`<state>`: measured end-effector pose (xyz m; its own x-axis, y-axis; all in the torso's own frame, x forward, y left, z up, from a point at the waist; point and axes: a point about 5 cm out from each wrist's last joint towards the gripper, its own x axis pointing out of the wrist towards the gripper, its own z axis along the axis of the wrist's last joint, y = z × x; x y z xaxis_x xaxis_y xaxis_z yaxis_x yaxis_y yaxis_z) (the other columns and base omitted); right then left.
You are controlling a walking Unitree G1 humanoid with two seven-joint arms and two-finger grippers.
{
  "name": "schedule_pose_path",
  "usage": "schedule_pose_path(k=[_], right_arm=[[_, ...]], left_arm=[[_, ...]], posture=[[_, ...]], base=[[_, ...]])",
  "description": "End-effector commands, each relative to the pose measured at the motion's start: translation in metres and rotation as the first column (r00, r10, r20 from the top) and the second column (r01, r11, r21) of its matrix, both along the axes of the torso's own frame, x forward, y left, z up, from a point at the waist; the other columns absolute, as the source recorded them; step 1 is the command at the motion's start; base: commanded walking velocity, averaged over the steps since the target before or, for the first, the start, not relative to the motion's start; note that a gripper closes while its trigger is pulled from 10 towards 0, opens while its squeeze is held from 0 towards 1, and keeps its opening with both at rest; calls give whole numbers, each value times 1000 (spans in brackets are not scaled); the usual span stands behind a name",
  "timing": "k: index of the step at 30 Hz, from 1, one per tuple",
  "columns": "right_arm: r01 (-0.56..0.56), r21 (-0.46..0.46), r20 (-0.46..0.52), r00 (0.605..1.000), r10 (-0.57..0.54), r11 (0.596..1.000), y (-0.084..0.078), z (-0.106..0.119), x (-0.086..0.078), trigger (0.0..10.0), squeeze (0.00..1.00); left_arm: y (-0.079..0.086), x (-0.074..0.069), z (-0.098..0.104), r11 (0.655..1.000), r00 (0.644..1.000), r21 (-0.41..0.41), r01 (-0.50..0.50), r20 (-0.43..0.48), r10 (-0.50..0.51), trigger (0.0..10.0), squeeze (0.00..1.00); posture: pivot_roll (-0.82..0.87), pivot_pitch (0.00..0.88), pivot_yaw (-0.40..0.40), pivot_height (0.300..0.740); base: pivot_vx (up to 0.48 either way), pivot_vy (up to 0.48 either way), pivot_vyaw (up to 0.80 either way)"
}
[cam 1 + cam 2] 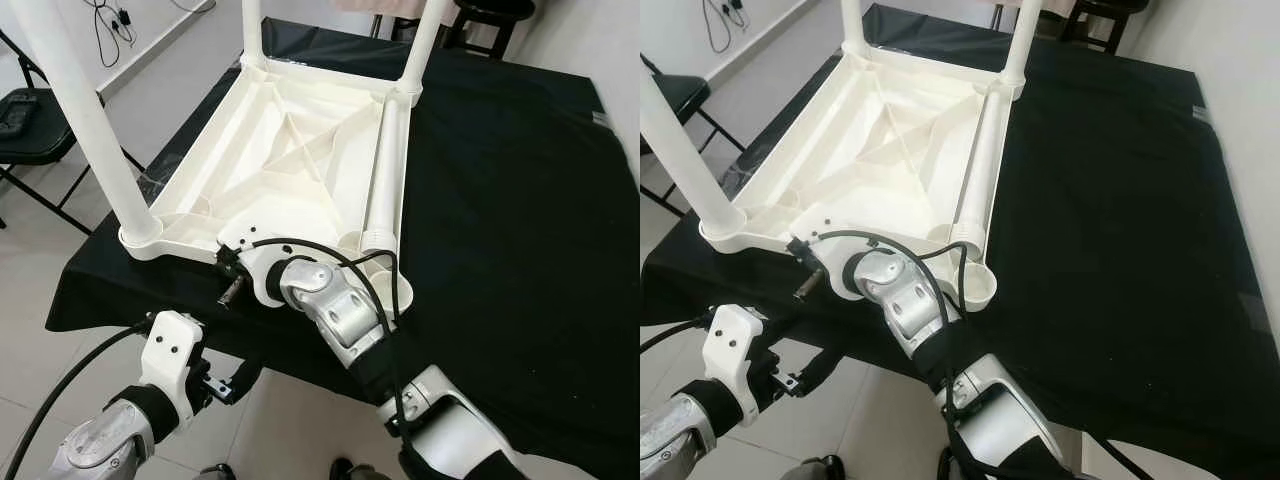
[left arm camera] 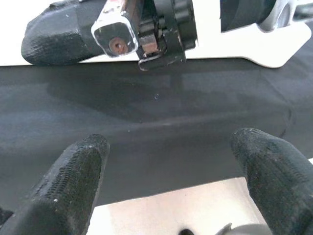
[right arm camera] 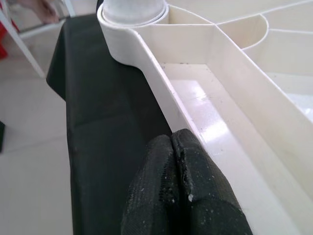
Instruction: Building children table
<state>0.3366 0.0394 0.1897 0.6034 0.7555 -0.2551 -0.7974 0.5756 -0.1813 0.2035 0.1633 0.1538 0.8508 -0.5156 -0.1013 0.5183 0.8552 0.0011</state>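
Taking the upturned white tabletop (image 1: 300, 150) as the landmark: it lies underside up on a black cloth (image 1: 500, 200), its ribbed inside facing the camera. Off its left side stands a black folding chair (image 1: 30, 120) on the pale floor. At the tabletop's near-left corner a white leg (image 1: 85, 110) stands upright in its socket, and two more legs rise from the far corners. In front of the near edge, about level with the top of the cloth, the left gripper (image 1: 235, 385) hangs with its fingers (image 2: 73, 181) spread wide apart, holding nothing; its wrist view looks across the cloth at the tabletop's rim. At the middle of the near edge the right gripper (image 1: 232, 282) sits with its fingers (image 3: 183, 196) pressed together, their tips against the outer wall of the rim, near the socket holding the near-left leg. Along the tabletop's right side a fourth leg (image 1: 385, 170) lies flat inside the rim, pointing toward the near-right corner socket (image 1: 385, 290), which stands vacant just right of the right wrist.
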Motion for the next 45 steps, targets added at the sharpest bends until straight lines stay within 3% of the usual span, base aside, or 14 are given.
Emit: schedule_pose_path(k=[1, 11, 18, 21, 22, 24, 30, 31, 33, 34, 35, 39, 43, 45], right_arm=[[41, 80, 33, 999, -43, 996, 5, 17, 3, 10000, 0], [127, 154, 47, 990, -136, 980, 8, 26, 11, 10000, 0], [63, 192, 53, 996, -75, 979, 5, 30, 10, 10000, 0], [-194, 283, 88, 980, 176, 939, -14, 36, -6, 10000, 0], [-194, 283, 88, 980, 176, 939, -14, 36, -6, 10000, 0], [-326, 375, 121, 945, 303, 868, -37, 44, -17, 10000, 0], [-326, 438, 123, 945, 303, 838, -55, 54, -14, 10000, 8], [-324, 446, 138, 946, 294, 834, -63, 58, -12, 10000, 475], [-287, 416, 164, 957, 239, 863, -77, 61, -5, 10000, 1000], [-287, 416, 164, 957, 239, 863, -77, 61, -5, 10000, 1000], [-215, 298, 208, 966, 156, 930, -94, 56, 4, 10000, 1000], [-201, 267, 220, 965, 143, 942, -99, 55, 5, 10000, 1000], [-130, 131, 237, 967, 96, 983, -118, 49, 10, 10000, 1000], [-13, -16, 267, 964, 17, 1000, -141, 45, 19, 10000, 1000]], left_arm=[[-1, -2, -2, 1000, 1000, 8, -4, -4, 4, 10000, 0], [-2, 0, 0, 1000, 1000, 14, -15, 13, 14, 10000, 0], [2, 5, 3, 998, 998, 15, -57, 43, 56, 10000, 0], [2, 9, 6, 997, 995, 20, -79, 69, 78, 10000, 0], [2, 9, 6, 997, 995, 20, -79, 69, 78, 10000, 0], [0, 12, 6, 997, 994, 22, -78, 82, 76, 10000, 0], [-3, 15, 9, 997, 993, 15, -71, 99, 69, 10000, 0], [-5, 16, 10, 998, 992, 7, -70, 107, 69, 10000, 0], [-9, 20, 11, 997, 990, -10, -72, 120, 73, 10000, 0], [-9, 20, 11, 997, 990, -10, -72, 120, 73, 10000, 0], [-13, 23, 11, 998, 990, -25, -63, 125, 66, 10000, 0], [-14, 24, 11, 998, 990, -29, -60, 126, 64, 10000, 0], [-16, 28, 14, 998, 988, -31, -55, 143, 59, 10000, 0], [-16, 32, 18, 998, 985, -26, -60, 162, 63, 10000, 0]], posture=[[145, 251, -111, 740], [148, 249, -115, 740], [144, 245, -116, 740], [136, 238, -110, 740], [136, 238, -110, 740], [133, 235, -105, 740], [132, 232, -101, 740], [130, 229, -98, 740], [126, 225, -96, 740], [126, 225, -96, 740], [121, 222, -96, 740], [121, 222, -96, 740], [109, 219, -91, 740], [104, 219, -93, 740]], base=[[0, 0, 0], [0, 0, 0], [0, 0, 0], [0, 0, 0], [0, 0, 0], [0, 0, 0], [0, 0, 0], [0, 0, 0], [0, 0, 0], [0, 0, 0], [0, 0, 0], [0, 0, 0], [0, 0, 0], [0, 0, 0]])
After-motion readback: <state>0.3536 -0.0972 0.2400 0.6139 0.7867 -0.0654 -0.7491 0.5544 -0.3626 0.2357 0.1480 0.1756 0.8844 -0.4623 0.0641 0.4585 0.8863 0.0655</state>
